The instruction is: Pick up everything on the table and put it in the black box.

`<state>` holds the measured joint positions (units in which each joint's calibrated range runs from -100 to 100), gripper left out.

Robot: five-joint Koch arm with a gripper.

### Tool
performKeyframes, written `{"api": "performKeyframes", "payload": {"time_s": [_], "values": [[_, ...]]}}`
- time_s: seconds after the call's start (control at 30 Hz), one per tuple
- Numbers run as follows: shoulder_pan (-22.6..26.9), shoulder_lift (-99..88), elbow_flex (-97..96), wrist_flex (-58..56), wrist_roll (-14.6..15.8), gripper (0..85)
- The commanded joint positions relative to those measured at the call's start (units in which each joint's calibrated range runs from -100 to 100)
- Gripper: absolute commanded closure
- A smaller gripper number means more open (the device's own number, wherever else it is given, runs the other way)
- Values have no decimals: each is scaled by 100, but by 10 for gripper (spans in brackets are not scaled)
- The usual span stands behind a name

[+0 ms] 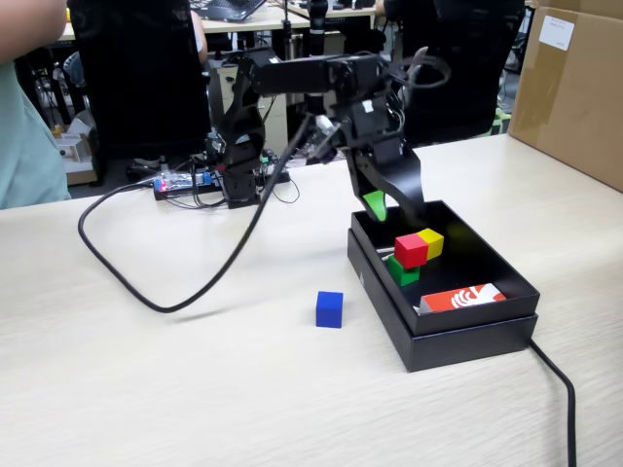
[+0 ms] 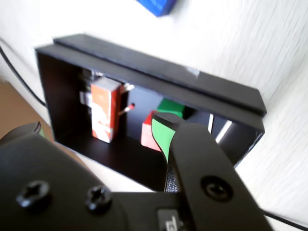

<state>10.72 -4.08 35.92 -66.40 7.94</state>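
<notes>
A blue cube [image 1: 329, 308] sits on the table just left of the black box [image 1: 467, 336]; in the wrist view it shows at the top edge [image 2: 156, 6], beyond the box rim [image 2: 159, 72]. Inside the box lie a red cube [image 1: 410, 249] on a green cube [image 1: 403, 271], a yellow cube [image 1: 432, 241] and a red-and-white carton [image 1: 462, 298]. The wrist view shows the carton [image 2: 105, 110], red cube [image 2: 148, 134] and green cube [image 2: 171, 107]. My gripper [image 1: 394, 209] hangs over the box's far end, open and empty, green pads apart [image 2: 98, 132].
A black cable [image 1: 165, 292] loops across the table left of the blue cube. Another cable [image 1: 560, 379] runs from the box's right corner to the front edge. A cardboard box [image 1: 574, 88] stands at the far right. A person [image 1: 29, 117] stands at the left.
</notes>
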Motion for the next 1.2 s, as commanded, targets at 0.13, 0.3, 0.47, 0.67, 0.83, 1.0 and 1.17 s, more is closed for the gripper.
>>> {"api": "performKeyframes", "payload": {"time_s": [0.13, 0.3, 0.47, 0.67, 0.83, 1.0, 1.17], "values": [[-484, -608, -156, -17, -195, 394], [-606, -103, -328, -17, -190, 375], [-650, 804, -319, -17, -190, 378], [-733, 1492, -210, -17, -195, 376], [-801, 1940, 53, -17, -230, 390], [-791, 2226, 243, -17, -230, 431], [-742, 2479, 406, -17, -220, 431]]}}
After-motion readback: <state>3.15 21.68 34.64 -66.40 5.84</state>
